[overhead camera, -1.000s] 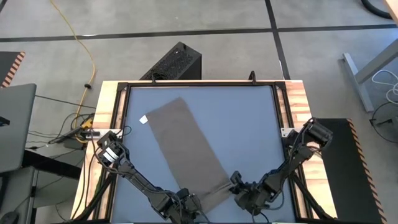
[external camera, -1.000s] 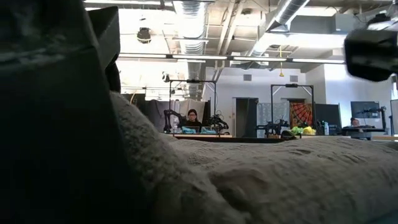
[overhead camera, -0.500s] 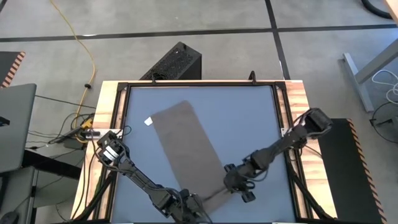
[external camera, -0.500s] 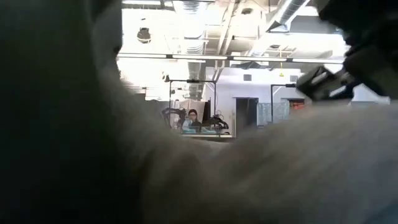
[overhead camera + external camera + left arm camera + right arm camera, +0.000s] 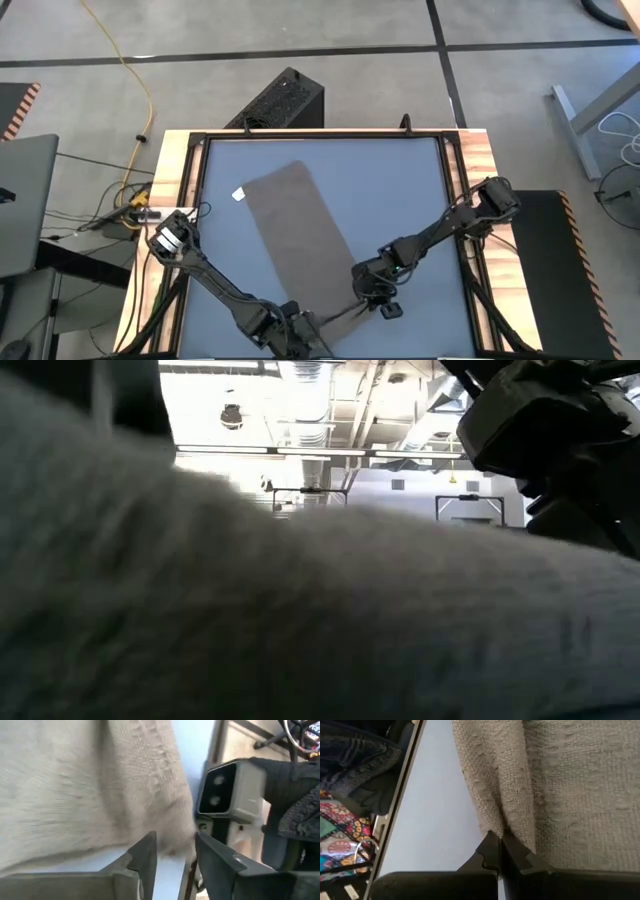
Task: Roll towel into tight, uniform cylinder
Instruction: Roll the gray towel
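A taupe grey-brown towel (image 5: 300, 235) with a white tag (image 5: 238, 195) lies on a pale blue-grey table (image 5: 400, 190).

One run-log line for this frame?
taupe soft fabric towel: flat, near edge lifted | right gripper: shut on towel edge | left gripper: open by near corner

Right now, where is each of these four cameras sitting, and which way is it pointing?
High view: above the table, looking straight down; both arms, the left gripper and right gripper at the towel.
Low view: at tabletop height, looking level; towel fills it, a dark arm part upper right.
Left wrist view: on the left arm, past parted fingers at the towel edge.
Right wrist view: on the right arm; fingers pinch a towel fold.
All four share the towel.
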